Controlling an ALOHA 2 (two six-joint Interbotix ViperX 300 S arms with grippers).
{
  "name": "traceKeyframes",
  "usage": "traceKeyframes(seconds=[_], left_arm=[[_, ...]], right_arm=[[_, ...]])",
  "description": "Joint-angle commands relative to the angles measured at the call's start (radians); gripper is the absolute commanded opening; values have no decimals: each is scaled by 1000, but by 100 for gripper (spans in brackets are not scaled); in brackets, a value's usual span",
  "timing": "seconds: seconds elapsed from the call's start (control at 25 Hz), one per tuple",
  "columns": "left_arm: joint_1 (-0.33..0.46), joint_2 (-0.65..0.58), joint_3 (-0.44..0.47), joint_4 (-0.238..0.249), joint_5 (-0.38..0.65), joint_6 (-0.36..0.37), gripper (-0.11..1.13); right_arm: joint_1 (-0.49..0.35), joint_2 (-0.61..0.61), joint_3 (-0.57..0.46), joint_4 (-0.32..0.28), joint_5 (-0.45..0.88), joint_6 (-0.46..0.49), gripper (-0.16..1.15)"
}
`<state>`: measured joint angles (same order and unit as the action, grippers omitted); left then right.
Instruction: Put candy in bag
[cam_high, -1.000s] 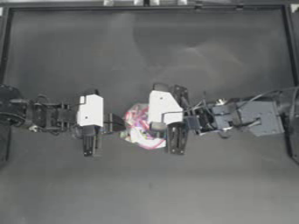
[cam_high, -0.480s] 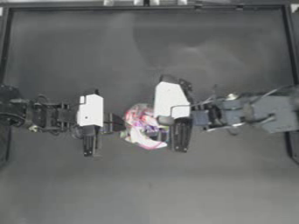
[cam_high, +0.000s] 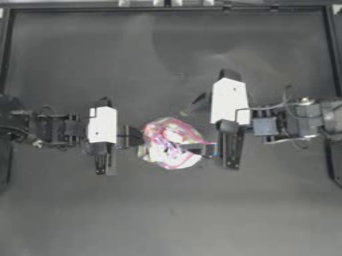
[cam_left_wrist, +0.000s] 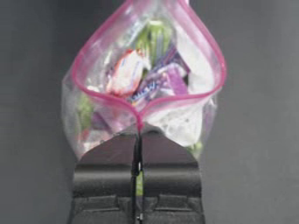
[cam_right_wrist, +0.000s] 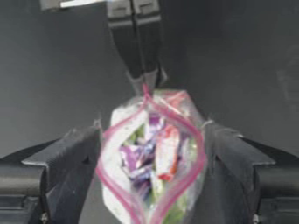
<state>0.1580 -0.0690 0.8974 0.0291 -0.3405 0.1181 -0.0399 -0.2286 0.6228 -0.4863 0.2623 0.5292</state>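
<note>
The clear bag (cam_high: 170, 142) with its pink strip lies at the table's middle, its mouth gaping. In the left wrist view the bag (cam_left_wrist: 146, 83) holds several sweets, among them the red-and-white candy (cam_left_wrist: 124, 72). My left gripper (cam_high: 133, 136) is shut on the pink strip at the bag's left end (cam_left_wrist: 139, 131). My right gripper (cam_high: 204, 129) stands open at the bag's right side. In the right wrist view its wide-apart jaws flank the bag (cam_right_wrist: 152, 175), with the candy (cam_right_wrist: 168, 153) inside and the left gripper (cam_right_wrist: 144, 83) pinching the far end.
The dark table (cam_high: 167, 60) has a raised rim along its far edge and both sides. Both arms lie across the middle band, left arm (cam_high: 53, 129) and right arm (cam_high: 294, 120).
My right arm has drawn back to the right, away from over the bag. The left gripper and the bag have stayed put.
</note>
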Motion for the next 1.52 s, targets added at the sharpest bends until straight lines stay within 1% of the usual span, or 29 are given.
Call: traceKeyframes(seconds=[0.04, 0.48, 0.88, 1.12, 1.32, 1.36, 1.44, 1.52], left_arm=[[8, -75, -20, 0, 8, 5, 3], [12, -143, -17, 2, 57, 12, 3], [5, -183, -5, -2, 112, 12, 3], [2, -202, 17, -3, 114, 11, 3], [2, -192, 28, -11, 115, 9, 4], [2, -190, 28, -11, 115, 9, 5], [2, -186, 28, -11, 115, 9, 12], [-3, -181, 25, -11, 114, 9, 27]], right_arm=[[3, -61, 14, -8, -2, 2, 97], [2, -167, 80, 0, 0, 8, 97], [2, -176, 101, 8, -3, 8, 97], [3, -176, 103, 8, -5, 8, 97], [3, -176, 104, 8, -6, 9, 97], [3, -176, 104, 8, -6, 9, 97], [3, -176, 104, 8, -6, 9, 97], [3, -176, 104, 12, -9, 9, 97]])
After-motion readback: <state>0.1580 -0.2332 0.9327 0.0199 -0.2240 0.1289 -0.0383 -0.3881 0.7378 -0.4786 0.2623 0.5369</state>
